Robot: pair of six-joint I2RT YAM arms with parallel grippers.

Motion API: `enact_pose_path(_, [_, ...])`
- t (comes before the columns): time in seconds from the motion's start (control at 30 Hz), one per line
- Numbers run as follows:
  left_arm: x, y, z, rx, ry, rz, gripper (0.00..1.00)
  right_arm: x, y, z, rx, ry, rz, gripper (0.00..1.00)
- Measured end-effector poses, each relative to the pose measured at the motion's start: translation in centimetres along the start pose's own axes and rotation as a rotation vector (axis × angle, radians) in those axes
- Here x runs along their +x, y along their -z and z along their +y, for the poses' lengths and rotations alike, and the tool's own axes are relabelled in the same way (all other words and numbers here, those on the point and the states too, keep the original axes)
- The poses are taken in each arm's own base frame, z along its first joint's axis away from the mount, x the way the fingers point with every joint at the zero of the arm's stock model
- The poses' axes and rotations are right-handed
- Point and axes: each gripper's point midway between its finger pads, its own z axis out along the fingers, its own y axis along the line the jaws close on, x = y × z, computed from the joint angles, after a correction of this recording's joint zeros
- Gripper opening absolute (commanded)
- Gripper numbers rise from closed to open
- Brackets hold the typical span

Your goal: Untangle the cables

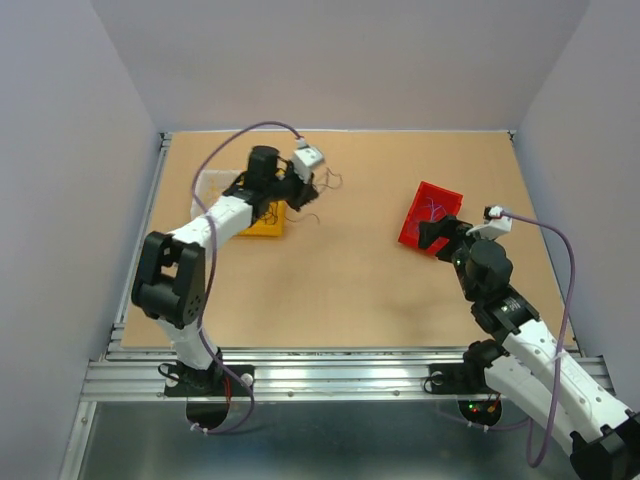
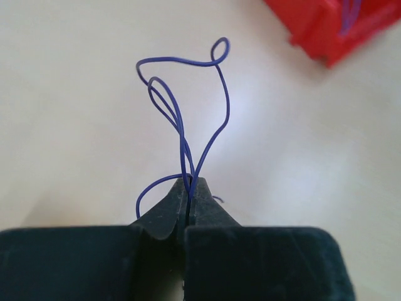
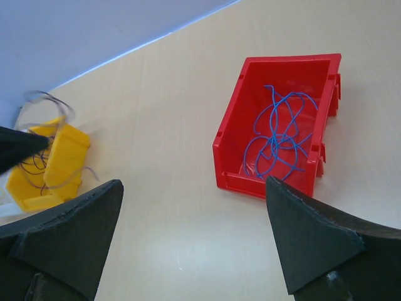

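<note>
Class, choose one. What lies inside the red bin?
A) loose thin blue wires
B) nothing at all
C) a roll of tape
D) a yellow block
A: the right wrist view shows thin blue wires looping over the floor of the red bin.

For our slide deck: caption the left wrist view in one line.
Left pincer shut on a looping blue wire, red bin beyond.

We see the left arm reaching toward the middle of the desk (image 1: 340, 290). The left tool (image 1: 303, 190) is by the right edge of a yellow bin (image 1: 262, 222), with thin dark cables (image 1: 325, 182) looping just beside it. On the right, the right tool (image 1: 435, 235) sits at the near edge of a red bin (image 1: 408, 232) that holds bluish strands (image 1: 433, 208).
</note>
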Motion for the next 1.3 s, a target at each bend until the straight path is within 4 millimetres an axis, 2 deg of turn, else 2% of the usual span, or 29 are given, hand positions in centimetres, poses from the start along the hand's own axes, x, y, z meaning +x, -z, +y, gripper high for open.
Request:
enact_pose_path(0.03, [-0.4, 1.1, 1.2, -0.031, 0.014, -0.021, 0.0, 0.1, -0.1, 0.0, 0.002, 0.002, 0.005, 1.0])
enact_pose_path(0.07, [-1.6, 4.0, 4.3, -0.117, 0.045, -0.079, 0.0, 0.3, -0.1, -0.1, 0.004, 0.004, 0.008, 1.0])
enact_pose_path(0.13, [-3.1, 6.9, 7.2, -0.203, 0.07, -0.148, 0.0, 0.4, -0.2, -0.1, 0.008, 0.007, 0.014, 1.0])
enact_pose_path(0.23, [-4.7, 9.5, 9.7, -0.275, 0.103, -0.234, 0.0, 0.7, -0.4, -0.2, 0.012, 0.011, 0.022, 1.0])
enact_pose_path(0.3, [-5.0, 10.1, 10.6, -0.303, 0.114, -0.255, 0.0, 0.9, -0.5, -0.3, 0.016, 0.014, 0.029, 1.0])
enact_pose_path(0.5, [-5.2, 10.4, 13.2, -0.42, 0.12, -0.286, 0.0, 1.1, -0.5, -0.3, 0.019, 0.017, 0.034, 1.0])
enact_pose_path(0.73, [-3.1, 10.4, 16.4, -0.576, 0.136, -0.243, 0.0, 0.9, -0.5, -0.3, 0.015, 0.015, 0.028, 1.0])
enact_pose_path(0.83, [-2.8, 11.1, 17.5, -0.648, 0.126, -0.243, 0.0, 0.7, -0.4, -0.2, 0.013, 0.013, 0.024, 1.0])
enact_pose_path(0.93, [-1.5, 11.7, 18.4, -0.727, 0.115, -0.226, 0.0, 0.7, -0.4, -0.2, 0.013, 0.013, 0.023, 1.0])
enact_pose_path(1.1, [1.3, 11.8, 18.5, -0.778, 0.116, -0.176, 0.0, 0.7, -0.4, -0.2, 0.013, 0.013, 0.023, 1.0])
enact_pose_path(1.3, [3.9, 10.8, 17.2, -0.792, 0.09, -0.11, 0.0, 0.7, -0.4, -0.2, 0.013, 0.016, 0.023, 1.0])
